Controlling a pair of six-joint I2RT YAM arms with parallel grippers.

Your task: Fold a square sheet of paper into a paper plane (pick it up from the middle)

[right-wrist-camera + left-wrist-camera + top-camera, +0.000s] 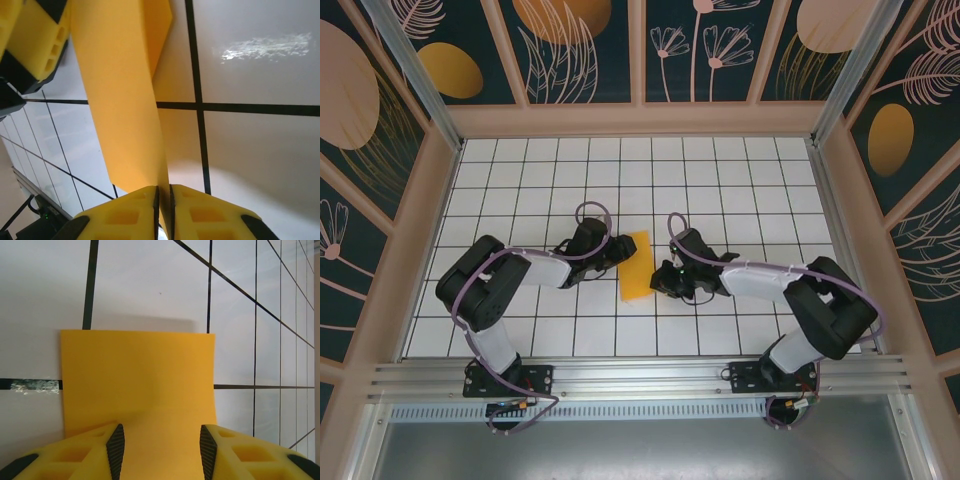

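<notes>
The square sheet of paper (637, 268) is orange-yellow and lies near the table's middle, bent up into a narrow strip between the two arms. My left gripper (616, 250) is at its left side. In the left wrist view the sheet (137, 375) rises between the left gripper's (161, 452) open fingers, which straddle it with a wide gap. My right gripper (661, 278) is at the sheet's right edge. In the right wrist view the right gripper (164, 205) is shut on the raised edge of the sheet (120, 100).
The white gridded table (720, 190) is ringed by patterned wall panels (590, 50). The left gripper's yellow finger (35, 35) shows close to the sheet in the right wrist view. Both arm bases sit on the metal rail (640, 378) at the near edge.
</notes>
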